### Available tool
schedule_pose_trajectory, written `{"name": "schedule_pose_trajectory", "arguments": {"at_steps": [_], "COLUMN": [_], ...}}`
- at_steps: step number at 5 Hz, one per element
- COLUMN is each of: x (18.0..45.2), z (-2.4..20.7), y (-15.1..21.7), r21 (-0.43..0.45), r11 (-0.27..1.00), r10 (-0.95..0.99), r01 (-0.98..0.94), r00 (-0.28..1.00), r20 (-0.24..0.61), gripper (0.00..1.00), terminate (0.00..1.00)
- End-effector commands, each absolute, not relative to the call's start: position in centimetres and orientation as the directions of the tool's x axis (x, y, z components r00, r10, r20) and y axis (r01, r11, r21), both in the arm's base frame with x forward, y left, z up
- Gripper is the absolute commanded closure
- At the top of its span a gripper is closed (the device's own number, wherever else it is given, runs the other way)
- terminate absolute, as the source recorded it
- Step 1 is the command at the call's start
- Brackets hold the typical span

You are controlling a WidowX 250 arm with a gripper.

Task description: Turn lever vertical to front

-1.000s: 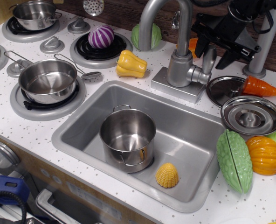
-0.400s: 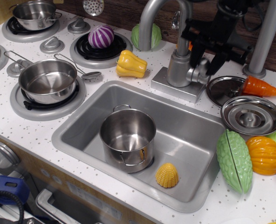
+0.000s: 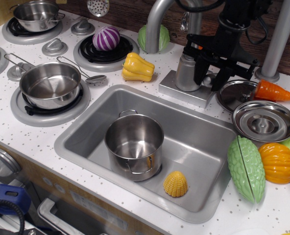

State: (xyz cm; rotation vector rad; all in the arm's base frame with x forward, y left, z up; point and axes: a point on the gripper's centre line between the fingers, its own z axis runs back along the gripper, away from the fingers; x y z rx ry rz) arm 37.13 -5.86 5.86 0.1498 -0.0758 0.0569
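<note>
The faucet body (image 3: 184,72) stands on its base behind the sink (image 3: 81,139), under the tall curved spout (image 3: 157,19). The lever (image 3: 209,80) branches off its right side; only a small silver patch of it shows between my fingers, so its angle cannot be told. My black gripper (image 3: 208,78) has come down over the lever from above. One finger (image 3: 199,72) is on the lever's left and the other is on its right. The jaws look open, straddling the lever. I cannot tell whether the pads touch it.
A thick grey pole (image 3: 281,34) stands right of the arm. An orange carrot (image 3: 273,91) lies on a dark lid (image 3: 233,95), with a steel lid (image 3: 264,121) in front. A pot (image 3: 134,142) and a yellow corn piece (image 3: 176,184) sit in the sink. A yellow pepper (image 3: 137,67) lies left of the faucet.
The gripper has moved left and down from beside the pole onto the lever, which it now covers. Its fingers stand a little closer together than before.
</note>
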Motion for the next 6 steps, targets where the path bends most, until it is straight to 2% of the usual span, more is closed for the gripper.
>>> {"name": "schedule_pose_trajectory", "arguments": {"at_steps": [1,2,3,4,5,6], "x": [37.2,37.0,37.0,36.4,35.3,34.5], "z": [5.8,4.7,4.6,6.6,7.7,8.6], "y": [-5.1,-4.8,-4.7,-5.0,-5.4,-5.8], "r21": [0.120,0.116,0.117,0.154,0.170,0.175], "r11": [0.991,0.992,0.992,0.986,0.982,0.980], "r10": [0.048,0.041,0.037,0.048,0.070,0.078], "r01": [-0.063,-0.057,-0.053,-0.065,-0.084,-0.090], "r00": [0.992,0.990,0.990,0.992,0.994,0.994], "r20": [0.120,0.131,0.136,0.115,0.088,0.075], "gripper": [1.00,1.00,1.00,0.00,0.00,0.00], "terminate": [0.00,0.00,0.00,0.00,0.00,1.00]}}
